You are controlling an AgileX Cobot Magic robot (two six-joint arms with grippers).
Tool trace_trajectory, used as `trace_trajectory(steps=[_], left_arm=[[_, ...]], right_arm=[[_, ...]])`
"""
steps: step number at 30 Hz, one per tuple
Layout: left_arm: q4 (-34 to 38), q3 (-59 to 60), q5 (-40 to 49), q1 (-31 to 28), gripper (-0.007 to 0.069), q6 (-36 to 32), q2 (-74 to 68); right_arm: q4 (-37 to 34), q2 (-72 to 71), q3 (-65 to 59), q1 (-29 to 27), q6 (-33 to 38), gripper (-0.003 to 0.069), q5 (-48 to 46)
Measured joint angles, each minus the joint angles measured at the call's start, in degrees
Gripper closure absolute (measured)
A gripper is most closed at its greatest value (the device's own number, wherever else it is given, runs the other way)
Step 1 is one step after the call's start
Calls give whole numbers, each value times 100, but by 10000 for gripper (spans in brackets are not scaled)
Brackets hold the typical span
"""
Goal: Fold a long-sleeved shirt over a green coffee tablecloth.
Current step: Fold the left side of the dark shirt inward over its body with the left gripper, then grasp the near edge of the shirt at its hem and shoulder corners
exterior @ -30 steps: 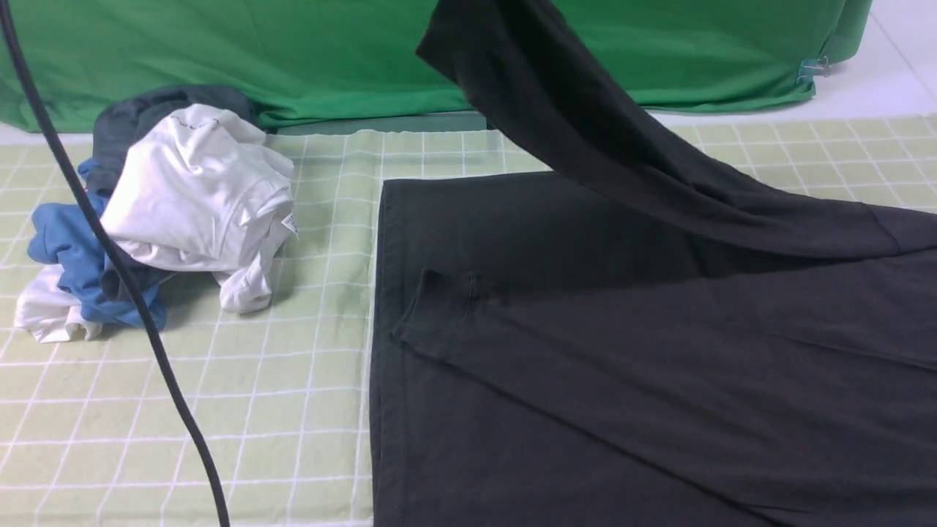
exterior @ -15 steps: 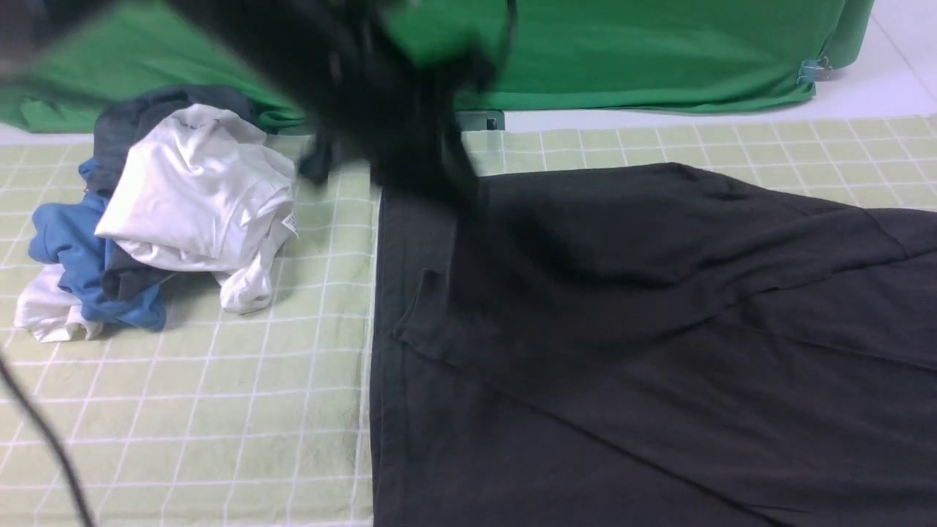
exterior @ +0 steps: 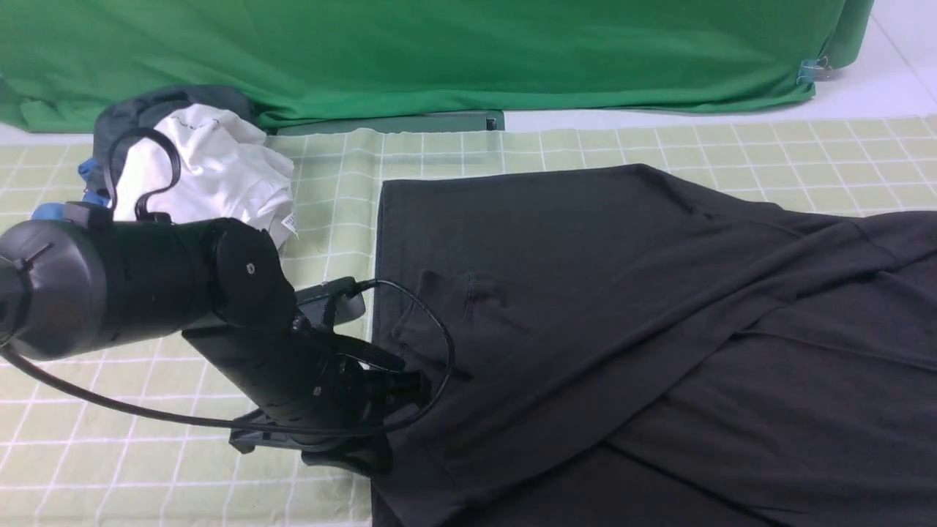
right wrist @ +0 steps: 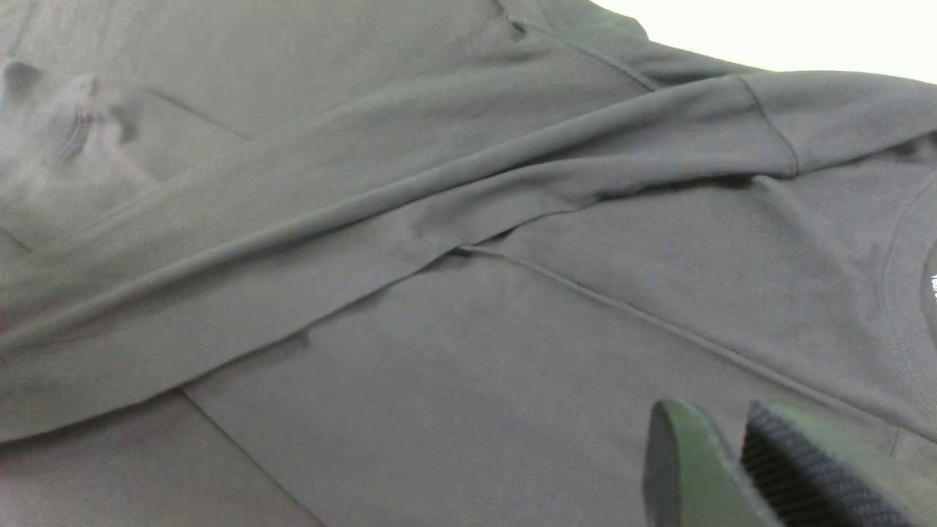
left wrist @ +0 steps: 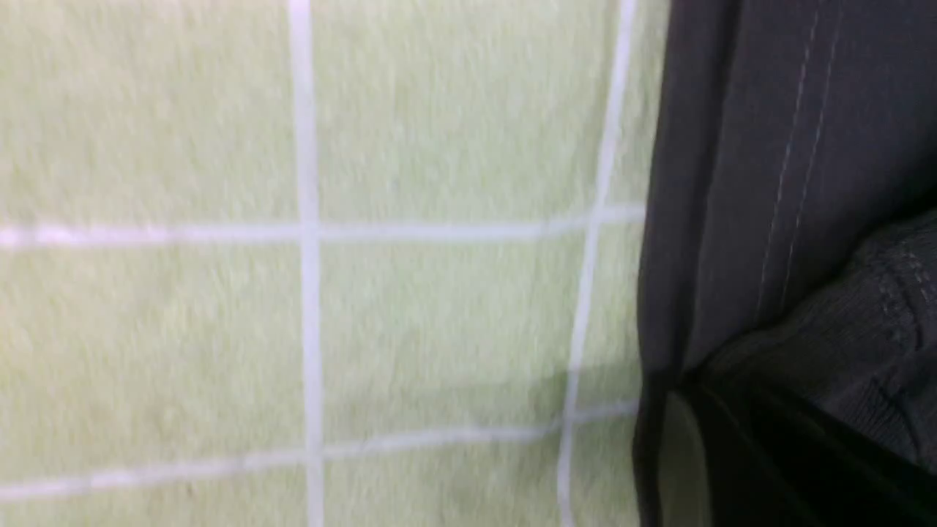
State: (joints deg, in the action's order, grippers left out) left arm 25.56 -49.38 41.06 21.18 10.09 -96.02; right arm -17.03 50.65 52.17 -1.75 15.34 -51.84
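Observation:
The black long-sleeved shirt [exterior: 622, 241] lies flat on the pale green checked tablecloth [exterior: 322, 183], filling the right half of the front view. One sleeve [exterior: 585, 351] runs diagonally across the body down to the shirt's left edge. There my left gripper [exterior: 399, 388] sits low on the cloth, shut on the sleeve's end; the left wrist view shows the ribbed cuff [left wrist: 864, 315] against the dark jaws. My right gripper [right wrist: 710, 410] shows only in its wrist view, hovering over the shirt's chest near the collar [right wrist: 897, 307], jaws slightly apart and empty.
A pile of white, blue and dark garments [exterior: 212, 176] sits at the back left, just behind my left arm [exterior: 146, 282]. A plain deep-green backdrop [exterior: 439, 58] hangs behind the table. The arm's black cable [exterior: 439, 344] loops over the shirt's left edge.
The sleeve, held high a second ago, has swung down and left and now lies across the shirt. My left arm has dropped into view at the shirt's left edge.

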Motion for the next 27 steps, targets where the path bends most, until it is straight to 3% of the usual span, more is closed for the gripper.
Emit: trace_trajectory(steps=[7,11,17,24,27], left_arm=[[-193,-441,265,0,450,0,24],[-792,-1266,1339,0,284,25,35],[-1258,-1856,2598,0,149,2,67],[-943,-1042,2790,294,127,-22,561],[-492,-130,2414,854,127,50,986]], right_arm=[[0,0,0,0,0,535,19],[0,0,0,0,-29,535,19],[0,0,0,0,-89,535,19],[0,0,0,0,-95,535,0],[0,0,0,0,-95,535,-7]])
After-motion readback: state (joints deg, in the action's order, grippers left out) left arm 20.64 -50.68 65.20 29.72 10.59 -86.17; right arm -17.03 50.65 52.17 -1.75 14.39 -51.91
